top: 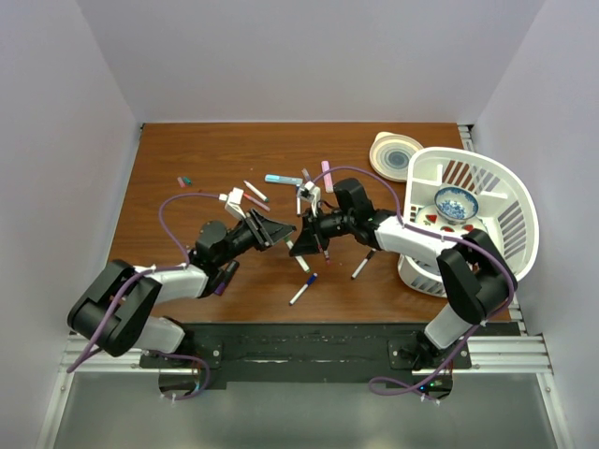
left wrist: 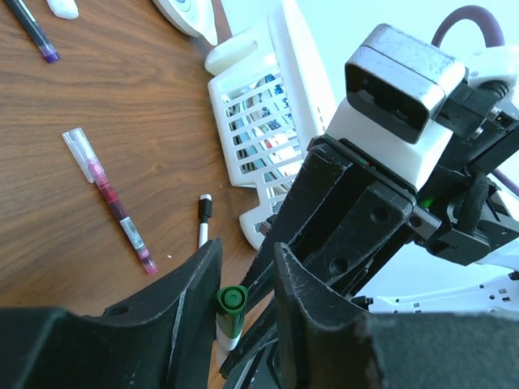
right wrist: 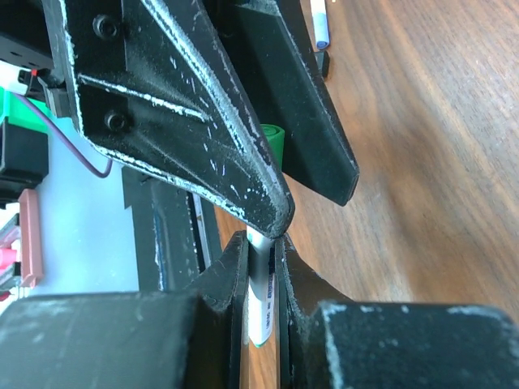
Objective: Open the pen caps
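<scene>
**Fig. Green cap framed by my two grippers, not yet drawn off**

Centre of the top view: my two arms meet tip to tip over the table [top: 206, 154]. My right gripper [right wrist: 259, 241] is pressed onto the white barrel [right wrist: 259, 304] of one pen. It pinches the barrel from both sides, at lower centre of the right wrist view. My left gripper [left wrist: 246, 263] stands spread around the green cap [left wrist: 232, 301] on that pen's end, at lower centre of the left wrist view. A gap shows on the cap's right side; whether the other finger touches it I cannot tell. The cap appears seated on the barrel, so I judge this pen unopened.

Progress: early, by my reading. Several loose pens [top: 301, 290] lie about the middle of the table. The pink pen [left wrist: 117, 203], at left of the left wrist view, appears to wear its clear cap [left wrist: 79, 150]. Two small coloured bits [top: 184, 180] at upper left of the top view may be caps taken off, but they are too small to be sure. Left to do: this cap and, by the look of it, most others.

Hidden or unclear: my own fingers cover the joint between cap and barrel in the right wrist view. Most of the barrel's length is hidden in the left wrist view, but in the top view the held pen shows between the grippers. The white basket [top: 465, 155] at right plays no part.
</scene>
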Action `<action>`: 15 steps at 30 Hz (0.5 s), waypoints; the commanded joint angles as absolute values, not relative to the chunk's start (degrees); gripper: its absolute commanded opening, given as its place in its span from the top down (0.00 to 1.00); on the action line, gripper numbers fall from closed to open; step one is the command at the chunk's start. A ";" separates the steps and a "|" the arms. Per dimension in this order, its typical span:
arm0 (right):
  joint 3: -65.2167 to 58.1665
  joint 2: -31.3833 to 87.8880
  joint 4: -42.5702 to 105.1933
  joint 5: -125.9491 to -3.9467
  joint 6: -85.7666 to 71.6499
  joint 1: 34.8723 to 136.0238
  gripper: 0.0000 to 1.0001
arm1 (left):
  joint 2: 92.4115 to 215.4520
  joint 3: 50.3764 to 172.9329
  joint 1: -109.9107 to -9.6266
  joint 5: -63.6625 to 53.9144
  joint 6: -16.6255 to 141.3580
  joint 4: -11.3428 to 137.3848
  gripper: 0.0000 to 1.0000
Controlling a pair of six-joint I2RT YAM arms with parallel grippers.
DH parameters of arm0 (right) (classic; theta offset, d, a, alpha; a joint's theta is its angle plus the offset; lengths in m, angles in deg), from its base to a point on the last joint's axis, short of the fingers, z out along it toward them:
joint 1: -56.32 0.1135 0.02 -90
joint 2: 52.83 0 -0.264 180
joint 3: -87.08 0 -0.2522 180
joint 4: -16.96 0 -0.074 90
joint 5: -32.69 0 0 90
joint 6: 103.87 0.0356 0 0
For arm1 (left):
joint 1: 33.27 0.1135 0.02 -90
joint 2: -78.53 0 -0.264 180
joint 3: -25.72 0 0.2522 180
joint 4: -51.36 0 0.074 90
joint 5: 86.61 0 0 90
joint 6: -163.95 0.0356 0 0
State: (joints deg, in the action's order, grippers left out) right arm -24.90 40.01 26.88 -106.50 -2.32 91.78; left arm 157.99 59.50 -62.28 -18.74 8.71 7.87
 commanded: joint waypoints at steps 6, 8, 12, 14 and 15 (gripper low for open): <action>-23.44 38.40 23.95 -105.30 0.54 90.25 1.00 | 159.56 59.88 -63.77 -19.99 11.28 3.86 0.66; -23.44 38.49 23.95 -105.12 0.80 89.90 1.00 | 159.65 59.96 -63.94 -20.25 11.28 3.86 0.67; -23.88 38.84 23.25 -105.38 1.33 89.90 1.00 | 159.65 60.58 -63.94 -19.99 11.37 3.86 0.85; -23.88 38.93 23.25 -105.73 1.42 89.90 1.00 | 159.65 61.10 -63.94 -19.99 11.37 4.83 1.00; -23.96 39.10 22.98 -106.34 1.77 89.98 1.00 | 159.13 61.19 -63.77 -19.82 11.37 5.09 1.00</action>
State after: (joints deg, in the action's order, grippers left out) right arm -24.90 40.01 26.05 -106.32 0.80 90.25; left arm 159.84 59.54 -63.31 -18.72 10.59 7.54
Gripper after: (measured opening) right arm 0.110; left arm 0.108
